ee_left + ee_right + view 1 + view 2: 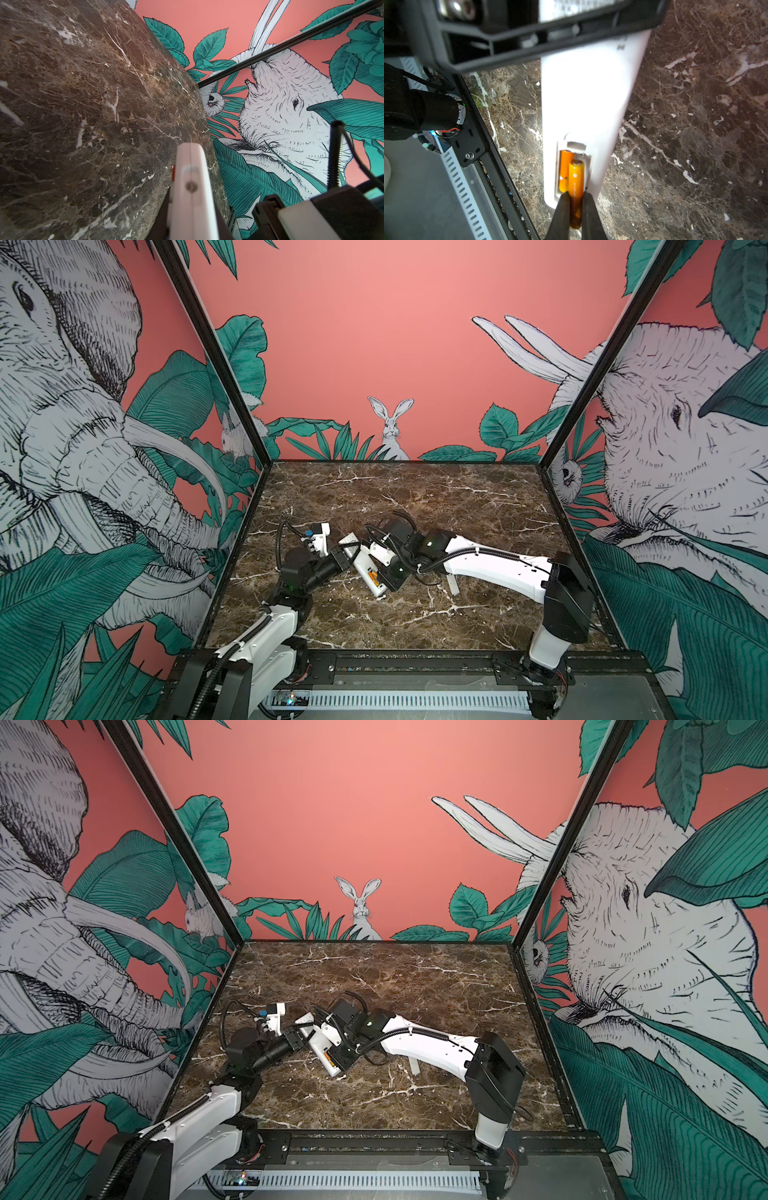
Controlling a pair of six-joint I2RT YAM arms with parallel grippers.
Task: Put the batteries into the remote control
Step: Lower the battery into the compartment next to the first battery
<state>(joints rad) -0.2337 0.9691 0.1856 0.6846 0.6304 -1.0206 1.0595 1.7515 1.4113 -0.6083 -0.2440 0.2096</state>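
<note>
1. A narrow white plastic piece (453, 585) lies flat on the marble worktop (415, 622), right of centre in both top views and apart from the remote.
2. The remote control (365, 568) is held up slantwise left of centre, plain back up, with its open battery bay at the near end.
3. In the right wrist view, low in the frame, the right tool (575, 194) pinches one orange battery (576, 176) by its near end; the far tip reaches into the bay.
4. The other battery (564, 172) sits in the bay, just beside it.
5. Farther along, the left tool (343, 558) is pressed onto the remote's sides; the left wrist view shows the remote edge-on between its dark fingers (159, 224).
</note>
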